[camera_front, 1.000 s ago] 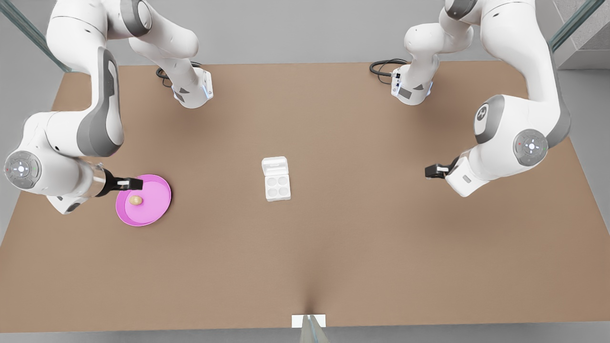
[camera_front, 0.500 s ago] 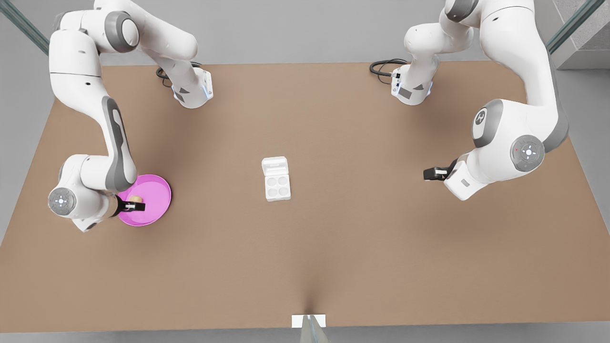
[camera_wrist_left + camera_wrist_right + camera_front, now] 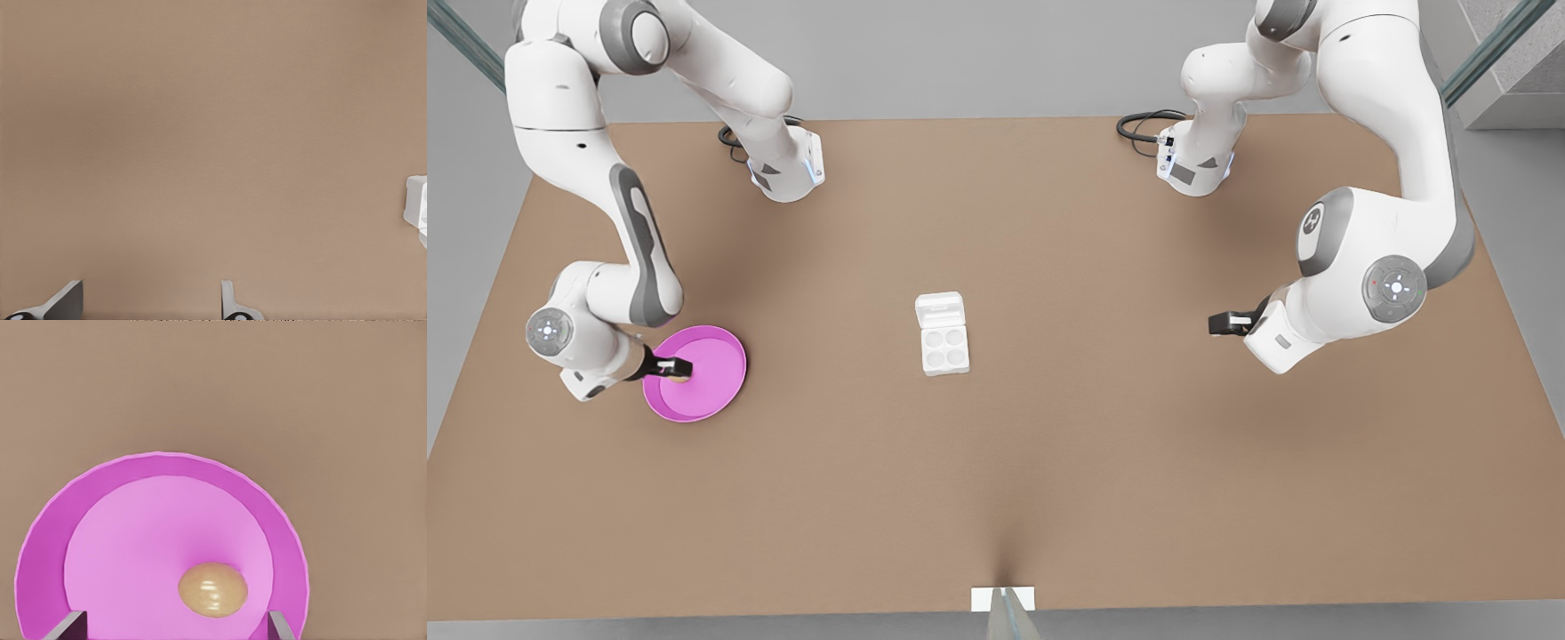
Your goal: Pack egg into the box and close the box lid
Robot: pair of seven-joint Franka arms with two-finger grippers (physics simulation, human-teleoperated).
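Observation:
The tan egg lies on a round pink plate at the front view's left. My right gripper hangs low over that plate and covers most of the egg in the front view. In the right wrist view its fingers stand open, wide on either side of the egg and not touching it. The white box sits mid-table with its cups showing and its lid laid open on the far side. My left gripper waits open at the front view's right, with a corner of the box in its wrist view.
The brown table has wide bare room between the plate and the box and all along the near edge. Both arm bases stand at the far edge with black cables beside them.
My right gripper came down from the plate's far rim, swung past the egg, and now sits lower, right over it. The left gripper drifted slightly toward the box.

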